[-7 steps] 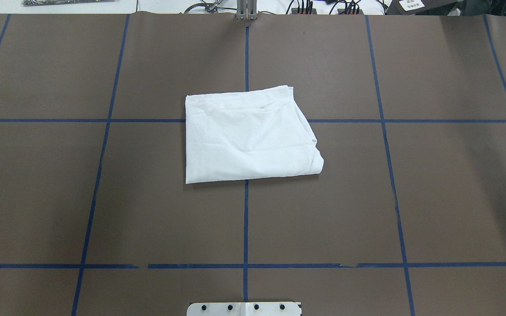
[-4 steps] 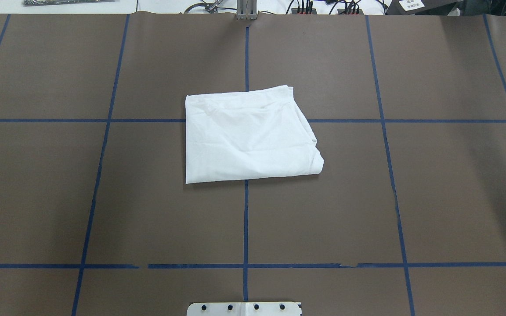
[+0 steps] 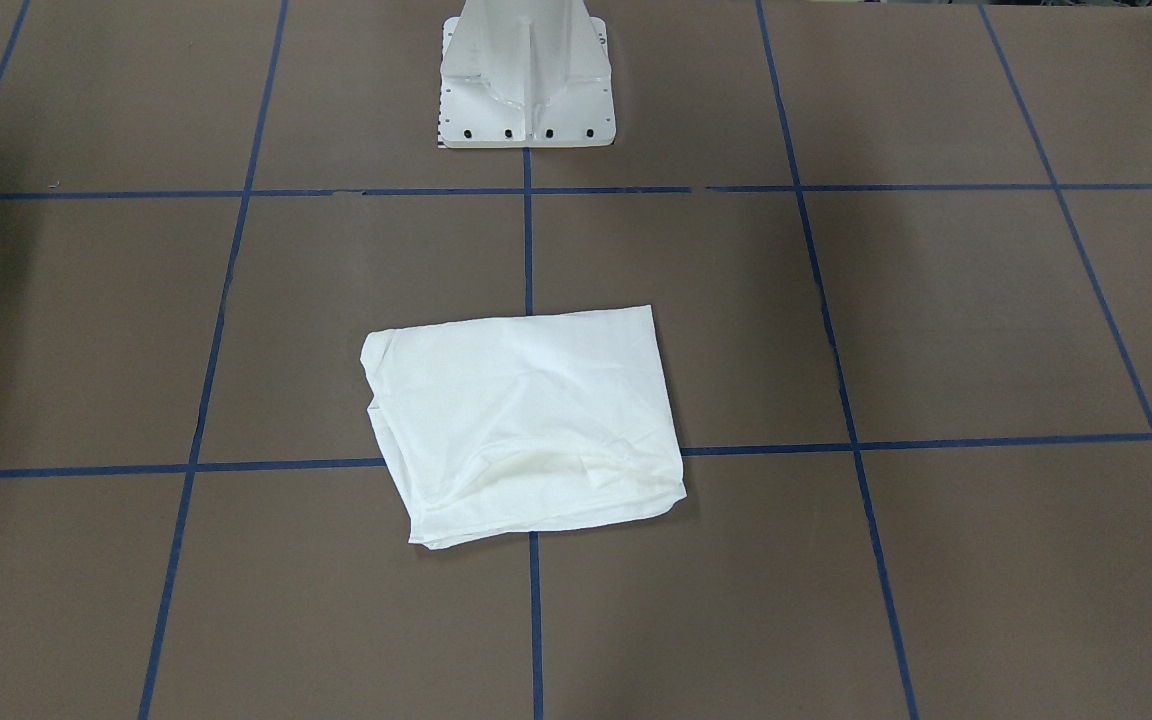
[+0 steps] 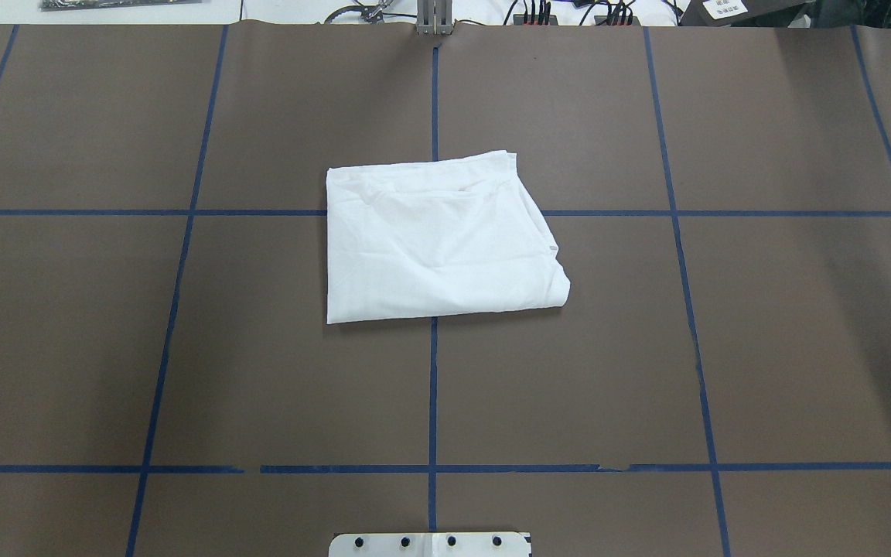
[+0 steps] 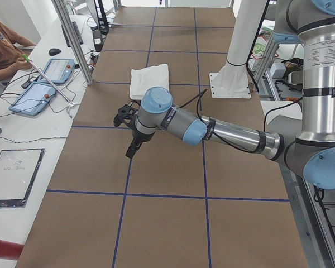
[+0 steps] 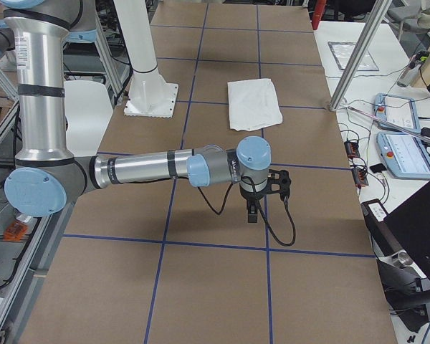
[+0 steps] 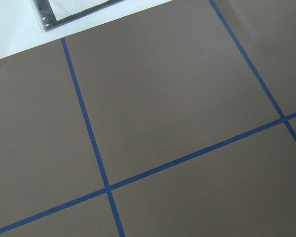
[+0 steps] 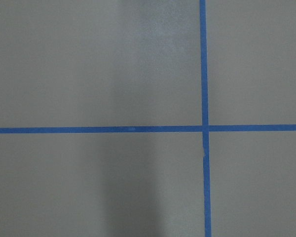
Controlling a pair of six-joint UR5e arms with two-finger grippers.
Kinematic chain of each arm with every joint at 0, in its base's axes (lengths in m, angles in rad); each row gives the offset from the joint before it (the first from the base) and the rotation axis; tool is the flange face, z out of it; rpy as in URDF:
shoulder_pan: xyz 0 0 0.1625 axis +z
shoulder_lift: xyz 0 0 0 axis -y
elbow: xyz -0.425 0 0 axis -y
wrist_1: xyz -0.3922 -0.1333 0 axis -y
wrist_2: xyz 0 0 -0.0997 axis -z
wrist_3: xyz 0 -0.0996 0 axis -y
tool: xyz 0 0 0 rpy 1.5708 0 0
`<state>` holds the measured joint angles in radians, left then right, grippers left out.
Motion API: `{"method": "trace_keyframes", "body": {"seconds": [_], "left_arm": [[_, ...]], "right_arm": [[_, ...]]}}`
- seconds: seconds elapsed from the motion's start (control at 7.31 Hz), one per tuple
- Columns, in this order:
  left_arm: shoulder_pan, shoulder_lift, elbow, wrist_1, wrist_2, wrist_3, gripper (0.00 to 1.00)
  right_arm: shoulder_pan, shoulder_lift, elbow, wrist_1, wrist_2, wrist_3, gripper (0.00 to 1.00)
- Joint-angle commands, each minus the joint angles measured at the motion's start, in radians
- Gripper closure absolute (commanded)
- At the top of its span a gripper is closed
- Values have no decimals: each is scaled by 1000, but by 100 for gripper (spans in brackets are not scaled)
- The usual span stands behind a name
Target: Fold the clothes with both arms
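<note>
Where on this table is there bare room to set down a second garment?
Bare brown squares lie on both sides of the folded shirt, bordered by blue tape lines, and between it and the white pedestal base. Only the centre is taken.

You see a plain white T-shirt on a dull brown tabletop gridded with blue tape lines; the silver arms carry light-blue caps and seemingly black grippers.
</note>
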<state>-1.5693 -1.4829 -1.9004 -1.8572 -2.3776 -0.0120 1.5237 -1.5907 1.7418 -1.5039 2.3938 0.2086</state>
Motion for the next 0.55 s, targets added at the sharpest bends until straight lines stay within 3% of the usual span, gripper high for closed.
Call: {"method": "trace_keyframes", "body": {"seconds": [0.0, 0.41], "left_arm": [[0, 1, 1, 0, 0, 0, 0], [0, 0, 0, -6, 0, 1, 0]], "right_arm": [[-1, 0, -1, 1, -2, -1, 0], [-1, 0, -4, 17, 2, 3, 0]]}}
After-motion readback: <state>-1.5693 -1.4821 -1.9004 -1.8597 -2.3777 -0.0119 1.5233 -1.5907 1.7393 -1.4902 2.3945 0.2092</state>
